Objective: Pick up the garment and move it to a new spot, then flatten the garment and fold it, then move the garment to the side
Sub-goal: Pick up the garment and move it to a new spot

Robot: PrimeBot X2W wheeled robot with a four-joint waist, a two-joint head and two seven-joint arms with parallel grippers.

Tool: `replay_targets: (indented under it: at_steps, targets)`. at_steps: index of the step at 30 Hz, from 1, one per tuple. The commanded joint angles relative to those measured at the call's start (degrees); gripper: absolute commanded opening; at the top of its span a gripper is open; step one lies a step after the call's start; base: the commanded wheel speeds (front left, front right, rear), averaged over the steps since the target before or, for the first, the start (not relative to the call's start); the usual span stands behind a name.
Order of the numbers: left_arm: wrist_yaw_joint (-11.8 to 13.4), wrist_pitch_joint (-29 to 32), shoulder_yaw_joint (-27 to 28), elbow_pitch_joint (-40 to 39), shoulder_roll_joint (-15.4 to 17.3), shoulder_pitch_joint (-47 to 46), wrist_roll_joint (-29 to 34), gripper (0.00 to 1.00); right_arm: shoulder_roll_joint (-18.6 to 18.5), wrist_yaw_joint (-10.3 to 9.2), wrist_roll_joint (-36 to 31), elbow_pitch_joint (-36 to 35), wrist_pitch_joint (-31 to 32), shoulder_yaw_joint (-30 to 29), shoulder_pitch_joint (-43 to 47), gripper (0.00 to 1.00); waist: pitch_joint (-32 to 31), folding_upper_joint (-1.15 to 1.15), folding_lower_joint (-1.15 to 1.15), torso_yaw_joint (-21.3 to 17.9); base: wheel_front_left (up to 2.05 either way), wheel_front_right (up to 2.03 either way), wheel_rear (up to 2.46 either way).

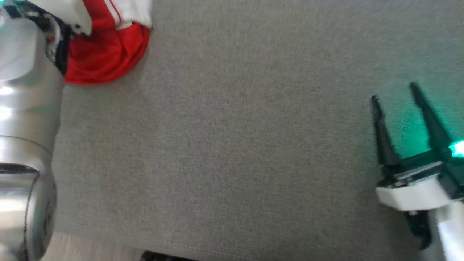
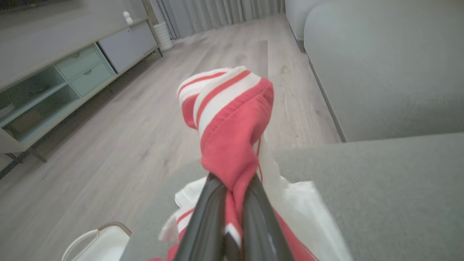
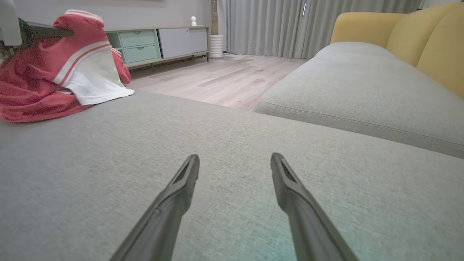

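The left gripper [image 2: 233, 181] pinches a bunched fold of the red-and-white garment [image 2: 232, 119] at the far-left corner of the grey cushion [image 1: 235, 145]. The right gripper [image 3: 235, 161] hovers spread over bare fabric. Best to lift until no cloth drags before carrying it inward.

Head camera overhead, wrist cameras low across grey cushion [image 1: 232, 145], garment [image 1: 108, 58] shared.
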Motion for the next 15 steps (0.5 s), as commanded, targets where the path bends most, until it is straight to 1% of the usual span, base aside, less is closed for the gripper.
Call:
replay_targets:
  at_steps: [1, 2, 3, 5, 7, 8, 10, 15]
  targets:
    - [-0.12, -0.82, 0.44, -1.93, 4.21, -2.36, 0.15, 0.0, 0.19, -0.04, 0.4, -1.31, -0.63, 1.68, -0.35, 1.0, -4.41, 0.0, 0.0, -1.29, 0.0, 0.0, 0.0]
    - [-0.23, -2.12, -0.16, -3.26, 4.92, -2.82, 0.15, 0.0, 1.59, -0.04, 0.75, 0.69, -1.47, 2.58, -0.28, 1.0, -7.54, 0.0, 0.0, -2.31, 0.0, 0.0, 0.0]
    - [-0.23, -2.12, -0.16, -3.26, 4.92, -2.82, 0.15, 0.0, 1.59, -0.04, 0.75, 0.69, -1.47, 2.58, -0.28, 1.0, -7.54, 0.0, 0.0, -2.31, 0.0, 0.0, 0.0]
    - [-0.3, -2.92, -0.89, -4.69, 5.19, -2.68, 0.11, 0.0, 2.94, -0.04, 1.18, 2.78, -2.15, 3.2, 0.04, 1.0, -11.01, 0.0, 0.0, -3.37, 0.0, 0.0, 0.0]
    - [-0.35, -3.35, -1.83, -6.5, 4.64, -2.14, -0.55, 0.0, 4.13, -0.04, 1.71, 4.77, -2.63, 3.8, 0.48, 1.0, -14.56, 0.0, 0.0, -4.62, 0.0, 0.0, 0.0]
    - [-0.37, -3.53, -4.04, -9.03, 3.54, -1.19, -2.18, 0.0, 5.35, -0.04, 2.12, 6.49, -2.9, 4.16, 1.2, 1.0, -18.14, 0.0, 0.0, -6.08, 0.0, 0.0, 0.0]
    - [-0.37, -3.48, -7.38, -11.88, 3.5, -0.36, -3.57, 0.0, 6.44, -0.04, 2.46, 7.71, -3.02, 4.38, 2.09, 1.0, -21.17, 0.0, 0.0, -7.75, 0.0, 0.0, 0.0]
    - [-0.38, -0.84, -15.26, -21.0, 5.24, 1.99, -9.28, 0.0, 8.23, -0.04, 3.33, 8.14, -3.07, 5.7, 4.21, 1.0, -27.56, 0.0, 0.0, -13.07, 0.0, 0.0, 0.0]
